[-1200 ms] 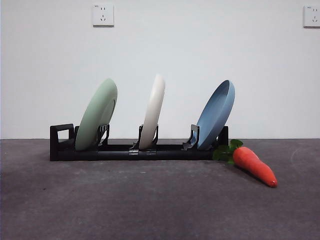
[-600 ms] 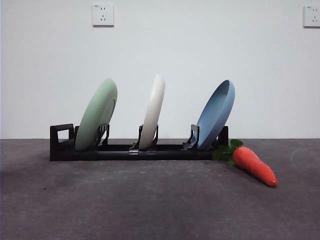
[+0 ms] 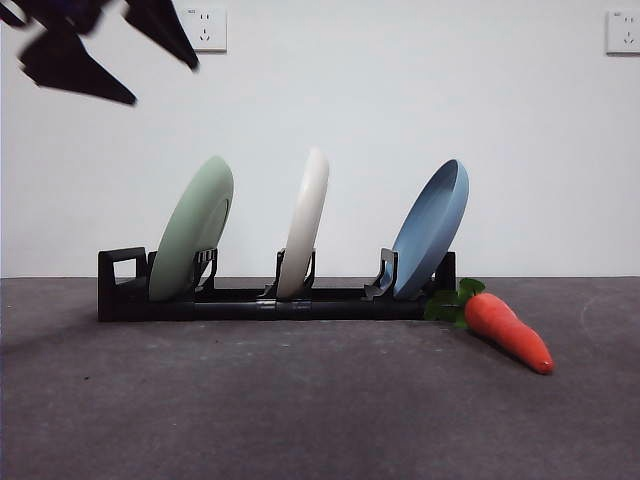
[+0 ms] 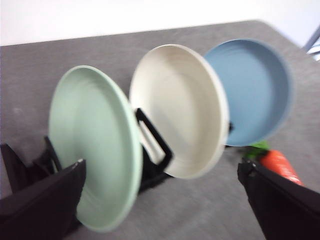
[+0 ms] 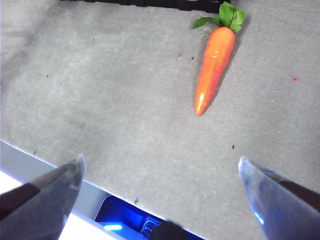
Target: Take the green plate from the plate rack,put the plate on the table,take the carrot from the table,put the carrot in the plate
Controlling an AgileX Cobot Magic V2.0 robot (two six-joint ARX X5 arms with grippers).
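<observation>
- Left gripper [image 3: 100, 45] hangs high above the rack's [image 3: 260, 300] handle end, jaws spread wide, empty.
- Below it, the green plate [image 3: 192, 240] leans in its slot.
- Right gripper [image 5: 160, 172] is spread too, carrot [image 5: 214, 62] well ahead on the table [image 3: 300, 400].

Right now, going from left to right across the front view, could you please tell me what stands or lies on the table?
Plate rack's loop handle → green plate → cream-white plate → blue plate → carrot. The left end effector hangs top left.

Cream plate [image 3: 304, 225], blue plate [image 3: 432, 230] — upright; wall sockets [image 3: 205, 30] behind.
</observation>
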